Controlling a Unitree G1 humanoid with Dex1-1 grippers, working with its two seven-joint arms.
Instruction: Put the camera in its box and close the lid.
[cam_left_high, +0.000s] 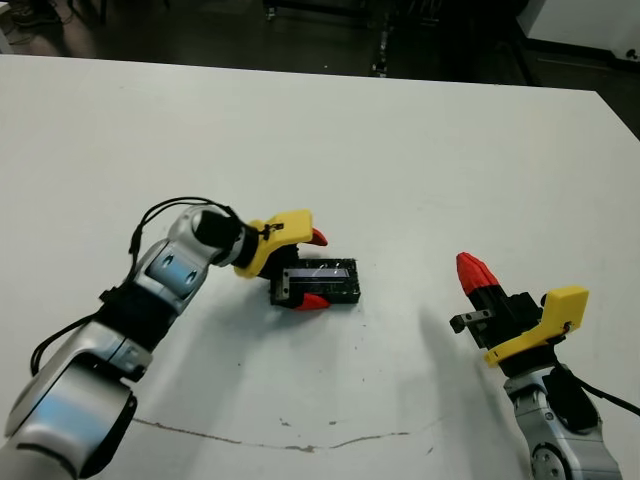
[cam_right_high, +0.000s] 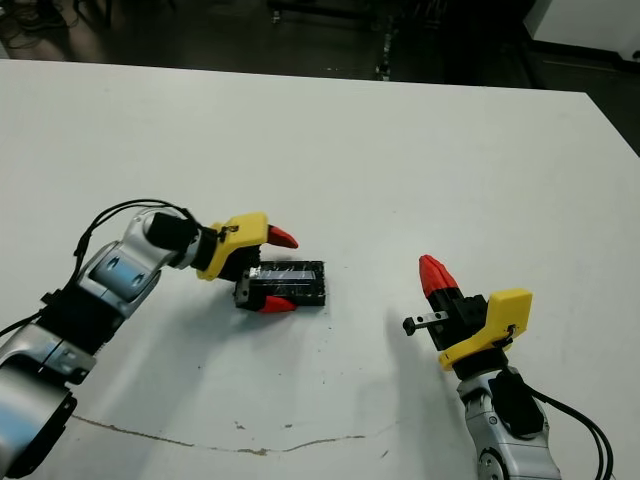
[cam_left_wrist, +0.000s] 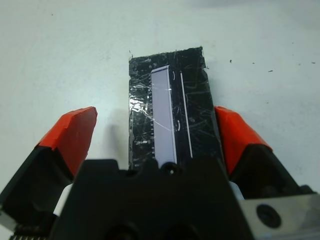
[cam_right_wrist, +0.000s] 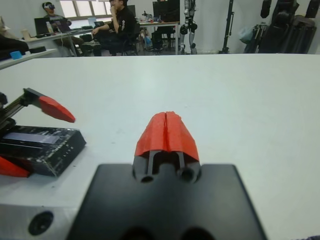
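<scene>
Left end effector (cam_left_wrist: 155, 135): fingers spread wide, straddling the lid (cam_left_wrist: 169, 107). Lid: black, scuffed, lying flat and closed on the box between those fingers; one finger close at its side, the other apart. Right end effector (cam_right_wrist: 166, 131): red tips pressed together, empty, well apart on the white desk (cam_left_high: 400, 150).

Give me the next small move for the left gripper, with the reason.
Probably back the left gripper straight off the box. The lid already lies flat on the box, covering it, and the open fingers straddle it, one fingertip at its side, the other apart from it. The right gripper is shut, off to the side, so nothing else seems left to do.
</scene>
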